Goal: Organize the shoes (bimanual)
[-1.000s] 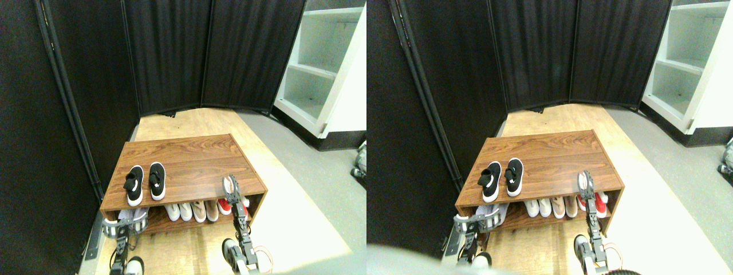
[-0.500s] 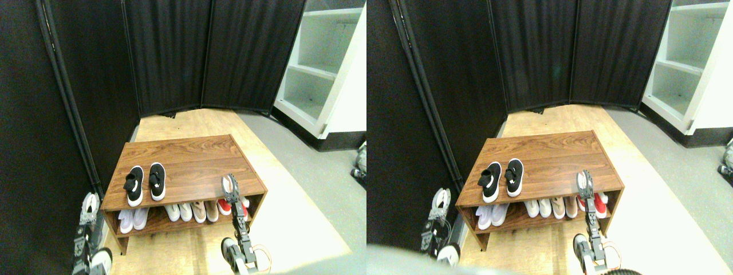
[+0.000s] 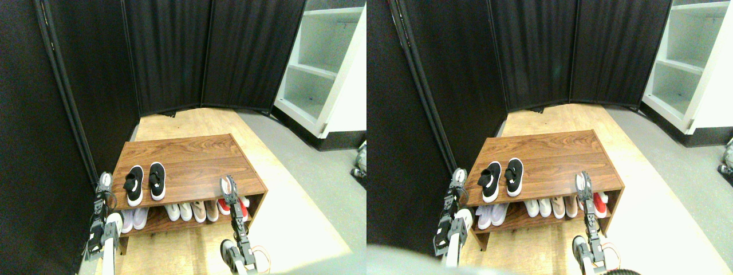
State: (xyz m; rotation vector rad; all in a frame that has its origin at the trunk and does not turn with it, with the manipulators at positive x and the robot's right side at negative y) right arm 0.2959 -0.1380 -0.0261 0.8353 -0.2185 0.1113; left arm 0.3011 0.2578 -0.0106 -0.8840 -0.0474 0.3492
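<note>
We are viewing black fabric screens (image 3: 172,51) enclosing a wood-grain shoe rack (image 3: 189,157) on pale plank flooring. The black shoes (image 3: 144,182) are sitting side by side on its top, left front (white soles toward us). The left gripper (image 3: 104,181) and right gripper (image 3: 227,186) are hovering near the rack's edges; jaw opening cannot be told.

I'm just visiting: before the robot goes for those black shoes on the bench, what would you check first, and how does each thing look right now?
1. Black shoes side by side on the bench top: ok.
2. Nothing else on the bench top blocking them: ok.
3. Left gripper beside the bench's left edge, near the shoes: ok.
4. Right gripper at the front right edge, far from the shoes: not ok.
5. Jaws ready: cannot tell.
</note>
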